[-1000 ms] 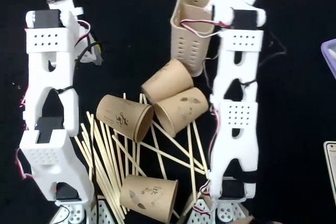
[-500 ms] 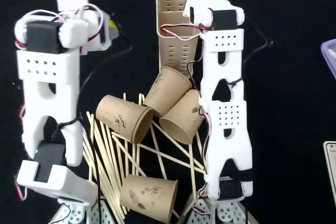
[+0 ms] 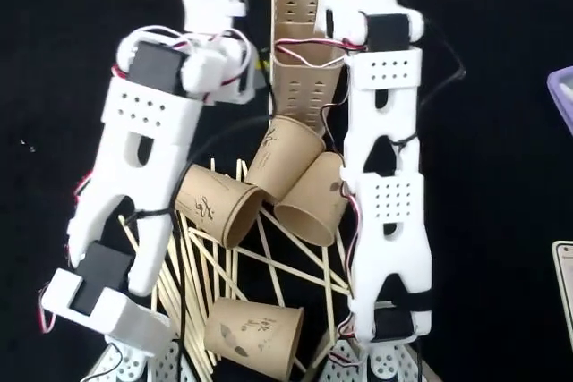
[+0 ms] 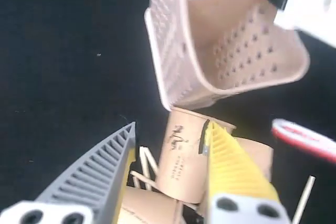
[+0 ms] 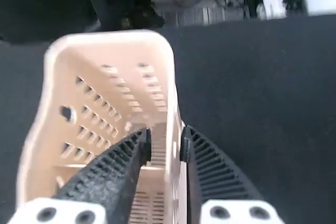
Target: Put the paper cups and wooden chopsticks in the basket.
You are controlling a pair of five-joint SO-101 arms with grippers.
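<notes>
The beige perforated basket [image 3: 303, 51] stands at the back of the table, its open end facing up. My right gripper [image 5: 165, 142] is opening at the basket's [image 5: 100, 103] side wall, one black finger inside and one outside. Two paper cups [image 3: 282, 157] [image 3: 313, 199] lie at the basket's foot. A third cup [image 3: 218, 205] lies to their left and another [image 3: 255, 333] near the front. Wooden chopsticks [image 3: 269, 266] are strewn under them. My left gripper [image 4: 168, 145] is open, hanging over a cup [image 4: 181, 156] just short of the basket [image 4: 231, 51].
The table is covered in black cloth [image 3: 501, 149]. A purple container's edge [image 3: 561, 87] shows at the right, with a card [image 3: 564, 284] below it. The two arm bases [image 3: 385, 360] stand at the front edge. Red and white cables [image 3: 304, 46] hang across the basket.
My left arm has swung right, from the table's left side toward the basket. The right arm shifted the basket left and straightened it, pushing two cups together.
</notes>
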